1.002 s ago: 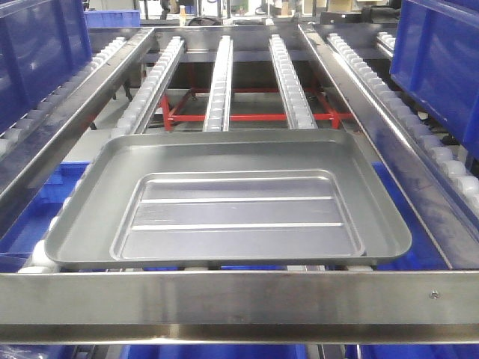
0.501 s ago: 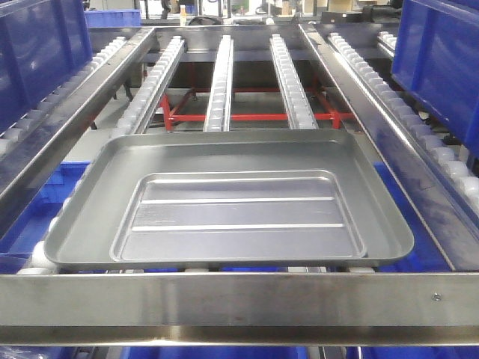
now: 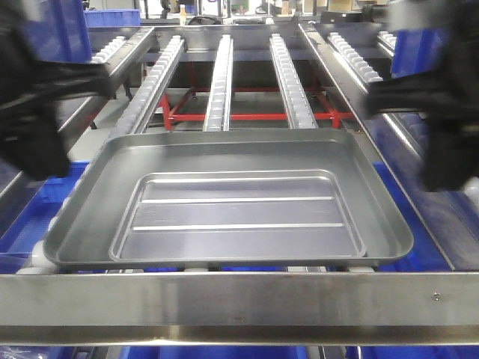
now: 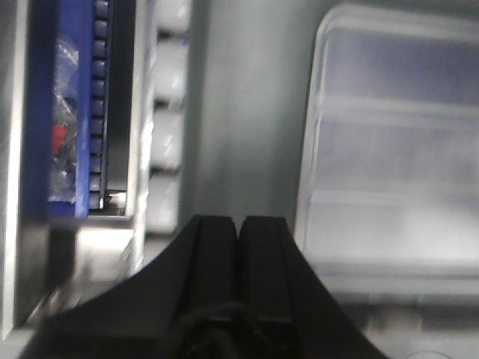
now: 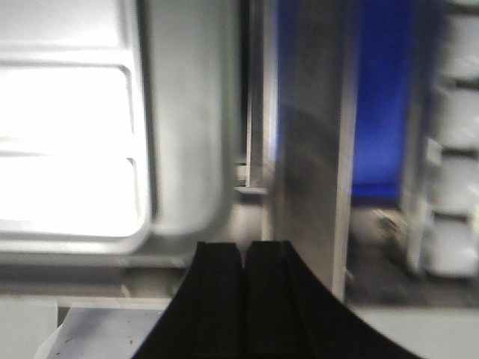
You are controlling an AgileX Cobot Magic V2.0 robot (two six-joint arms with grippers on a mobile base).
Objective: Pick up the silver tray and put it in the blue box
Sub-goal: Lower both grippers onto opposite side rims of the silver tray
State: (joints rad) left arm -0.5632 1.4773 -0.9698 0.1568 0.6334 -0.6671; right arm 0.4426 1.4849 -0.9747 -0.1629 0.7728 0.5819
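1. I see the silver tray lying flat on the roller tracks of the rack, its near edge just behind the front steel rail. The recessed panel with its two ridges faces up.
2. In the front view the left arm is beside the tray's left edge and the right arm is beside its right edge. Both are blurred dark shapes, so I read finger detail from the wrist views only.
3. Left gripper: the two black fingers are pressed together with nothing between them. The tip is over the tray's left margin, between the recessed panel and the white rollers. I cannot tell whether it touches the metal.
4. Right gripper: the fingers are likewise closed against each other and hold nothing. The tip lines up with the tray's right edge, beside a steel side rail. I cannot tell whether there is contact.
5. The blue box stands on the neighbouring lane at the far right, partly hidden by the right arm and well apart from the tray. A second blue crate stands at the far left.
6. Blue plastic also shows under the rack beside the tray.
7. A red frame is below the tracks behind the tray.
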